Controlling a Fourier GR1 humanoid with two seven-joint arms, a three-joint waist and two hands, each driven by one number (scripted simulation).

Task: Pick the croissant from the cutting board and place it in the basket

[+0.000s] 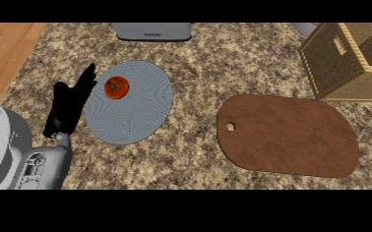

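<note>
The brown cutting board (291, 135) lies flat at the right of the counter, and I see no croissant on it or anywhere else. The wooden slatted basket (341, 61) stands at the far right, behind the board, cut off by the view's edge; its inside is hidden. My left hand (69, 105) rests open at the left, fingers straight and pointing away from me, beside a plate. My right hand does not show.
A grey-blue round plate (131, 102) sits left of centre with a red tomato (116, 87) on its far left part. A grey appliance (152, 31) stands at the counter's back edge. The counter's wooden edge (16, 49) runs along the far left.
</note>
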